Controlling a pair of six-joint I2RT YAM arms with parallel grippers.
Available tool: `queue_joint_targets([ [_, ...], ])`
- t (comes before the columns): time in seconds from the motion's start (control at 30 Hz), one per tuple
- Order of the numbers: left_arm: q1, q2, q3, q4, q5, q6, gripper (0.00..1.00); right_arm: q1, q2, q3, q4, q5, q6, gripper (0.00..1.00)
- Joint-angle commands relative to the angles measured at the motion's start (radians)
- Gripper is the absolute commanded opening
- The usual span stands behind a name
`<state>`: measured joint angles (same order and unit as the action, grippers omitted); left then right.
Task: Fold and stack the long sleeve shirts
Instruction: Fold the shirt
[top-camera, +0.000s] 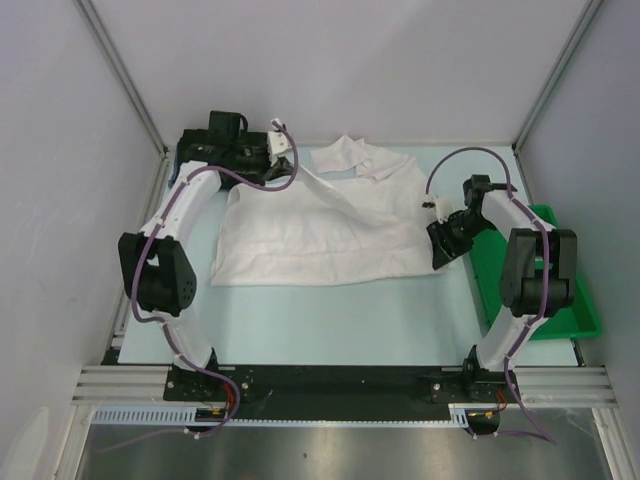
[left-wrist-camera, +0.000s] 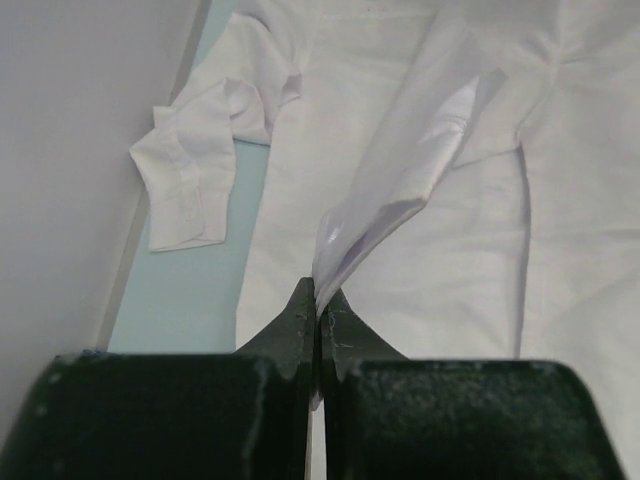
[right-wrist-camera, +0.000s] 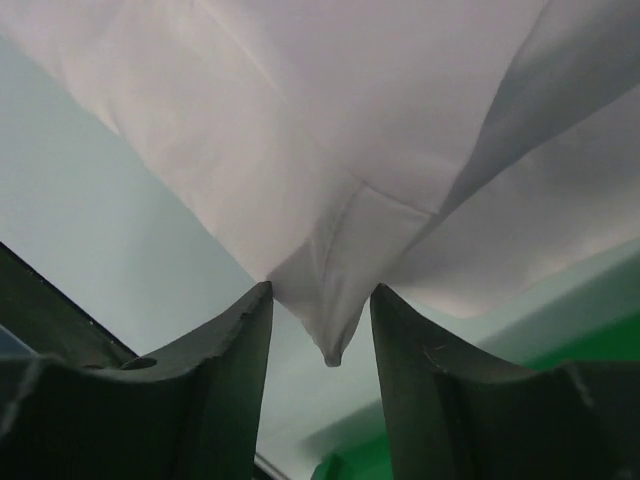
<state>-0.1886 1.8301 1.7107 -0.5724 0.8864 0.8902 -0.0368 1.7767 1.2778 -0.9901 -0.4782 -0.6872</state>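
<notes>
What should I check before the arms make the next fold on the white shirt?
1. Left gripper pinching a raised fold of the white shirt: ok.
2. Right gripper closed on the shirt corner: not ok, its jaws stand apart around it.
3. Sleeve cuff laid flat: not ok, it is bunched by the table edge.
4. Shirt body smooth: not ok, it is creased.
5. Green tray apart from the cloth: ok.

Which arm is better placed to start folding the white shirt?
Left. The left tool is shut on a fold of the white shirt; the right tool only straddles a corner, jaws apart.
</notes>
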Motion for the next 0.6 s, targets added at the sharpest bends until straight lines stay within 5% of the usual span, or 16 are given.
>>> queue_joint_targets([
  [0.0, 0.021, -0.113, -0.019, -0.228, 0.114, 0.266, 0.00, -0.009, 0.020, 0.083, -0.064, 0.056, 0.027, 0.51],
  [0.13, 0.053, -0.170, -0.109, -0.329, 0.108, 0.429, 0.00, -0.015, -0.046, 0.146, 0.022, -0.063, 0.109, 0.47],
  [0.27, 0.112, -0.167, -0.143, -0.452, 0.098, 0.574, 0.00, 0.034, -0.085, 0.117, 0.119, -0.152, 0.146, 0.31],
  [0.57, 0.166, -0.170, -0.296, -0.492, -0.006, 0.906, 0.00, 0.101, 0.096, 0.014, 0.163, -0.065, 0.127, 0.21],
])
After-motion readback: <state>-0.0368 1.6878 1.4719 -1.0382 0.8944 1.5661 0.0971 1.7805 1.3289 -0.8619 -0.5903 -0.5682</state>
